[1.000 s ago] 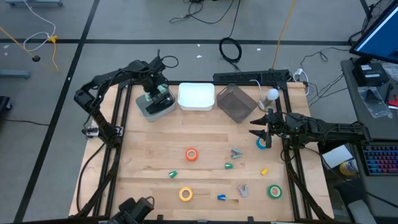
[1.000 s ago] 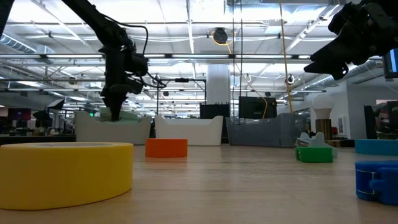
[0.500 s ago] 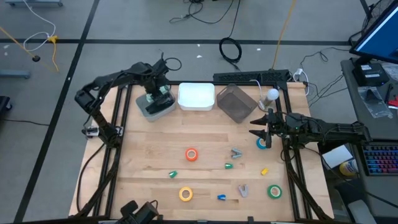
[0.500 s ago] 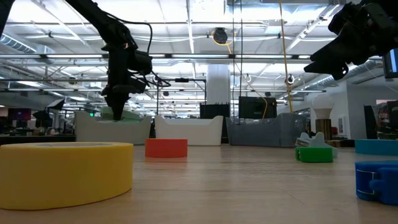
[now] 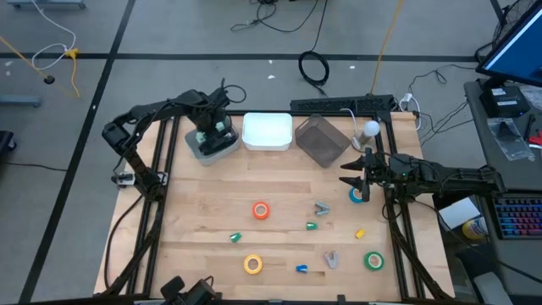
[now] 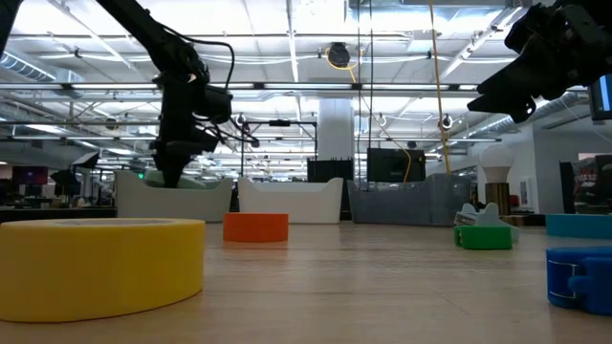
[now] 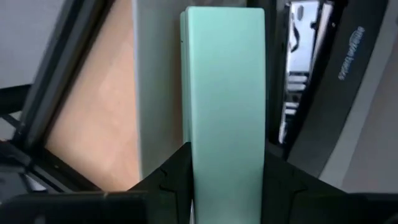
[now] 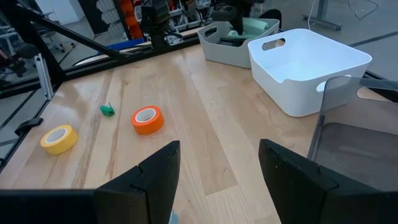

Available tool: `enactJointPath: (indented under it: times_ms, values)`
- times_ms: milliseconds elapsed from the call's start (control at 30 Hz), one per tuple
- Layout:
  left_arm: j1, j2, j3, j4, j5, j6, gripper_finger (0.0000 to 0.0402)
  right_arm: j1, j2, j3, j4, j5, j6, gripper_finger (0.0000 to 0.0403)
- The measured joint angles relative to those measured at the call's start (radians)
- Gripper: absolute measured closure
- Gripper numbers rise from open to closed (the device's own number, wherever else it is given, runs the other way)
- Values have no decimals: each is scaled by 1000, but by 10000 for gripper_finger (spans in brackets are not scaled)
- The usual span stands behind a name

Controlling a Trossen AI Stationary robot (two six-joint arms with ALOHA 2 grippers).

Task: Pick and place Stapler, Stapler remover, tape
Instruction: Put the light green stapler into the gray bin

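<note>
Over grey bin [image 5: 210,149] at surface's far-left: my left fingers [image 7: 163,180] pinch mint stapler [image 7: 225,93], long axis straight out from them. Right gripper [image 5: 354,174] idle, spread, beside blue tape [image 5: 356,196].

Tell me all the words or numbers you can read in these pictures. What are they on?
No text reads clearly here.
White print on a dark casing in the left wrist view: too blurred to read.
Keyboard keys at the high view's right edge: too small to read.
The green stapler in the left gripper: no words show on it.
</note>
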Motion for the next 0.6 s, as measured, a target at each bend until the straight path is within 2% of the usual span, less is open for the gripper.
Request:
enactJointPath:
  times_ms: [467, 600]
  values:
    - [0, 0, 0, 34, -7, 5, 275, 0, 0, 0, 0, 0, 3, 193]
    - [0, 0, 0, 39, -8, 5, 264, 0, 0, 0, 0, 0, 3, 193]
